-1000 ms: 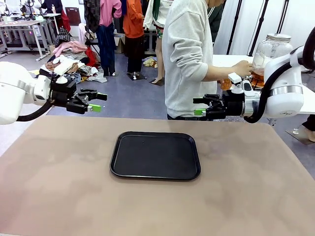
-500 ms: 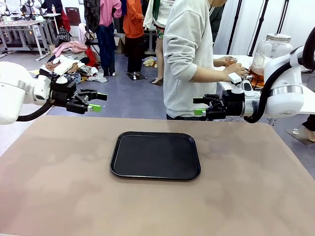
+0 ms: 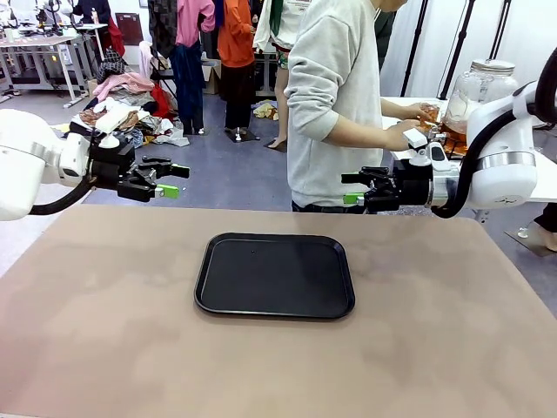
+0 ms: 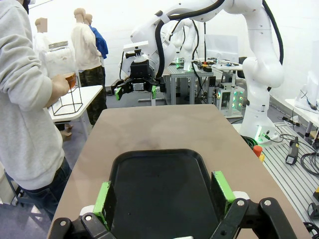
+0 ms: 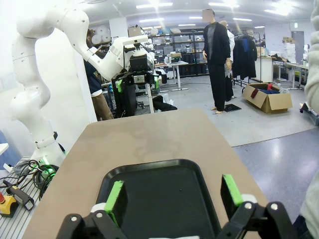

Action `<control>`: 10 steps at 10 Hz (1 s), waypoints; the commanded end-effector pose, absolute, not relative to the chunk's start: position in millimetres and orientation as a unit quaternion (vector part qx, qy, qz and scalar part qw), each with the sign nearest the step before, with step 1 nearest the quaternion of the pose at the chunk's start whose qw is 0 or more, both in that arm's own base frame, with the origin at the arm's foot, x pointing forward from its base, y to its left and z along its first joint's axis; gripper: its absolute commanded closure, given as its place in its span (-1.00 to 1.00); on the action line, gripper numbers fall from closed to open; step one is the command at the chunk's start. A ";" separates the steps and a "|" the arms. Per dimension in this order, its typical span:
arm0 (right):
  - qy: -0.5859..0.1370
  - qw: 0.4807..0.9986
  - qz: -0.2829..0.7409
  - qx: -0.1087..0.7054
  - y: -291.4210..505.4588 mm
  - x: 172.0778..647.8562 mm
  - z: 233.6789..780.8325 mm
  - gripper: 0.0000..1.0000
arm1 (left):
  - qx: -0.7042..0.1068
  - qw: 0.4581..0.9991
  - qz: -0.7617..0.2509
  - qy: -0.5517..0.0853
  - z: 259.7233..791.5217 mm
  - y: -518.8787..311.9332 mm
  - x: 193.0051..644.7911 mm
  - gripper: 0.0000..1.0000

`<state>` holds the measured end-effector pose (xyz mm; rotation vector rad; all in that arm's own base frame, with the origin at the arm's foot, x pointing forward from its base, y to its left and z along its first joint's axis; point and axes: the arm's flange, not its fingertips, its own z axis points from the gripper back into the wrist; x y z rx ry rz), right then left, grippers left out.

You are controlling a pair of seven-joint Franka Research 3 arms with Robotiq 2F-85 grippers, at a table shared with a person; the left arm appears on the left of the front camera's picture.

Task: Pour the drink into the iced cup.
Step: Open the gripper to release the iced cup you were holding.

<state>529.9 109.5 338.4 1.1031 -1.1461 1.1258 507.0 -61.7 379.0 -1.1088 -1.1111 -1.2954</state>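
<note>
A large clear glass jar with a metal lid stands on a wire stand on a white side table at the far right. Low in the jar, behind my right arm, the amber drink shows. A person in a grey sweatshirt faces the jar with both hands at its base. One hand holds a small cup of amber drink. My left gripper hangs open and empty above the table's far left edge. My right gripper hangs open and empty at the far right edge.
A black tray with nothing on it lies in the middle of the tan table. Through the open fingers, both wrist views look down on the tray. Clothes racks and piles of clothes stand far behind.
The person's hands have shifted at the base of the jar and the body has leaned slightly. Both arms and the tray have stayed still.
</note>
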 end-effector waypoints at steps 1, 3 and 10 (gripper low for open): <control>-0.486 0.562 0.478 0.468 111.1 531.5 340.1 -1.00 | -0.462 0.526 -0.540 -0.467 380.4 -61.5 506.7 -1.00; -0.486 0.562 0.478 0.468 111.1 531.5 340.1 -1.00 | -0.462 0.526 -0.540 -0.467 380.4 -61.5 506.7 -1.00; -0.486 0.562 0.478 0.468 111.1 531.5 340.1 -1.00 | -0.462 0.526 -0.540 -0.467 380.4 -61.5 506.7 -1.00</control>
